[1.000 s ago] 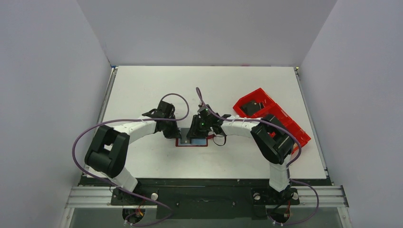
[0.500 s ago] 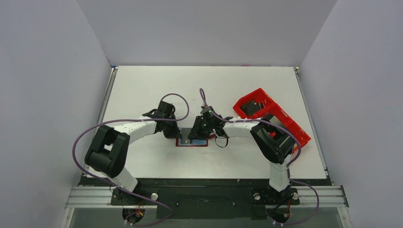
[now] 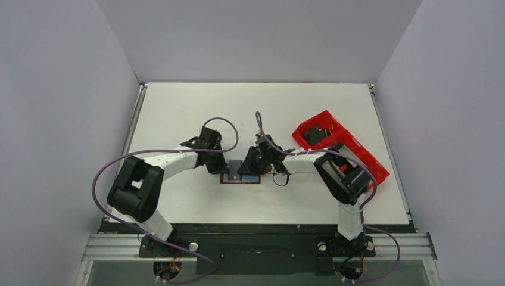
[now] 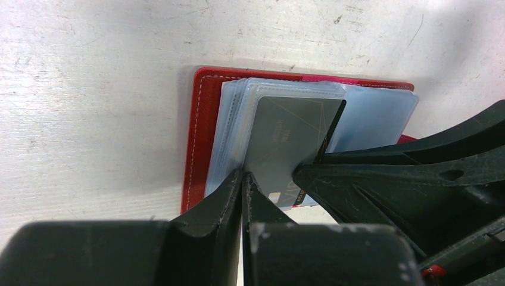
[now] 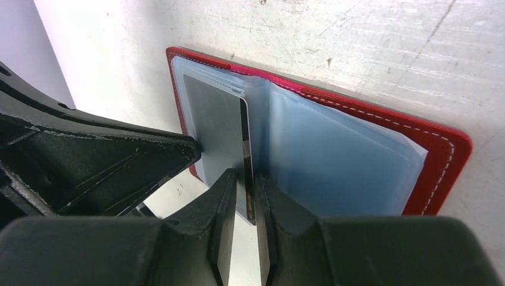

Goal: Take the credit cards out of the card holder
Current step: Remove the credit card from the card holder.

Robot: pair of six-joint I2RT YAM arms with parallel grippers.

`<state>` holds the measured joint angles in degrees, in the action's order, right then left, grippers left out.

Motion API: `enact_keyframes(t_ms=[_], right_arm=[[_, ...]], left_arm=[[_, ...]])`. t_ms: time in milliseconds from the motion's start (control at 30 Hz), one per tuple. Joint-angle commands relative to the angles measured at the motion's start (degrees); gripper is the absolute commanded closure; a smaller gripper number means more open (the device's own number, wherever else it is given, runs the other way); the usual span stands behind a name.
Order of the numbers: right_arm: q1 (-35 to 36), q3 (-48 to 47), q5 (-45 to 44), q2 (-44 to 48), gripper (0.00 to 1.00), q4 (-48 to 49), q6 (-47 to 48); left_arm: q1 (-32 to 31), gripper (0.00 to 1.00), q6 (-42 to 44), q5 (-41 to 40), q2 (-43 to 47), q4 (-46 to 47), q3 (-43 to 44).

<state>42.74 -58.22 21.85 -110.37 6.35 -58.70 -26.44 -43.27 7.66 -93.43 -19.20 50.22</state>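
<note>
Between the two fingers of my right hand sits the near edge of a greyish credit card; the hand is closed down on that edge in a thin pinch. Most of the card lies inside one of the clear sleeves, with only the near strip sticking out where I grip it.

My left hand is shut with nothing between its fingers. Its tips rest at the near edge of the sleeve stack just beside the card, and I judge they are pinning the pages down.

The card holder lies spread open and flat on the white surface, between my two arms, red cover down and sleeves up. A large red tray sits well apart, beyond my right arm.

As for progress, I reckon the task is barely started: no card lies free on the surface that I can see, and this first one is gripped but not drawn out. The sleeves on the other side look pale blue, but I cannot tell whether a second card sits in them. That one remains to be found and pulled.
</note>
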Motion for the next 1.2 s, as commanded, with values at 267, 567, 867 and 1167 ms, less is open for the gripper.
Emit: enact_keyframes(t_ms=[267, 567, 867, 1167], right_arm=[[-2.09, 8.74, 2.52, 1.84, 0.88, 16.89, -5.90], [-3.42, 12.67, 4.47, 1.84, 0.85, 26.33, -9.96], [-4.38, 15.12, 4.40, 2.38, 0.84, 29.70, -11.20], [-4.79, 15.78, 4.33, 2.24, 0.87, 30.05, -11.10]], left_arm=[[-0.31, 1.00, -0.15, -2.57, -4.63, -1.04, -1.62], [-0.02, 1.00, -0.29, -2.63, -5.22, -0.92, -1.95], [-0.02, 1.00, -0.32, -2.98, -5.52, -1.01, -2.06], [-0.04, 1.00, -0.25, -3.00, -5.56, -1.42, -1.65]])
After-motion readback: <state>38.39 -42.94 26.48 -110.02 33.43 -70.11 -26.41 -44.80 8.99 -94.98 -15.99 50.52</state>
